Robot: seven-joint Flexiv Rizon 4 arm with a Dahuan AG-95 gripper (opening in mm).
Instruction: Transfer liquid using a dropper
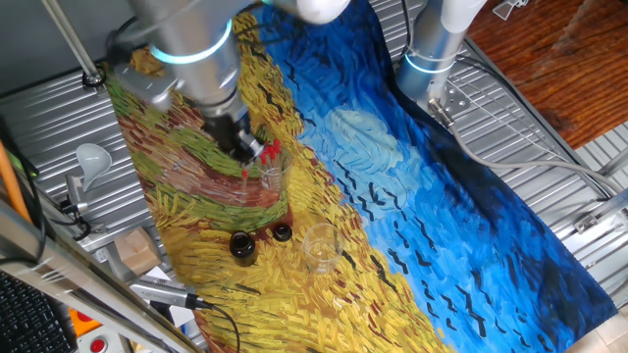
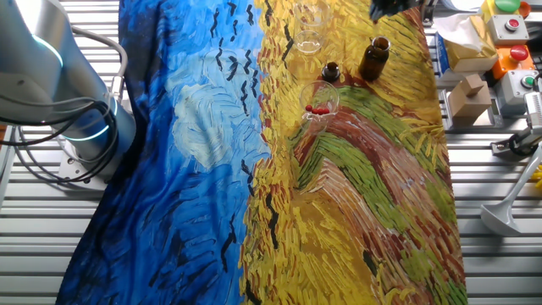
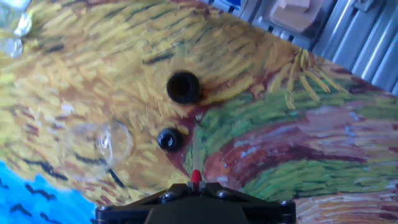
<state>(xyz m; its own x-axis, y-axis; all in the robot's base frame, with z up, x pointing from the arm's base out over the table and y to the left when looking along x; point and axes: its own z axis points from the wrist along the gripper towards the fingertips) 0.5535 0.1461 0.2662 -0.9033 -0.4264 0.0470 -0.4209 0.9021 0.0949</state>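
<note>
My gripper (image 1: 251, 152) hangs above the yellow part of the painted cloth. In the hand view its fingers (image 3: 163, 198) are shut on a dropper, whose red bulb (image 3: 196, 178) shows between them. The clear tube is hidden. A clear glass (image 1: 272, 181) with more red-bulbed droppers (image 2: 318, 109) stands just below and beside the gripper. Under the hand are an open brown bottle (image 3: 183, 87), also in the other fixed view (image 2: 375, 58), and a small dark cap-like piece (image 3: 169, 140). An empty clear glass (image 3: 102, 146) stands to their left.
A second empty glass (image 2: 310, 12) stands beyond the first (image 2: 309, 40). A second robot base (image 1: 432, 44) stands at the cloth's far edge. Boxes and button units (image 2: 508, 42) lie on the metal table beside the cloth.
</note>
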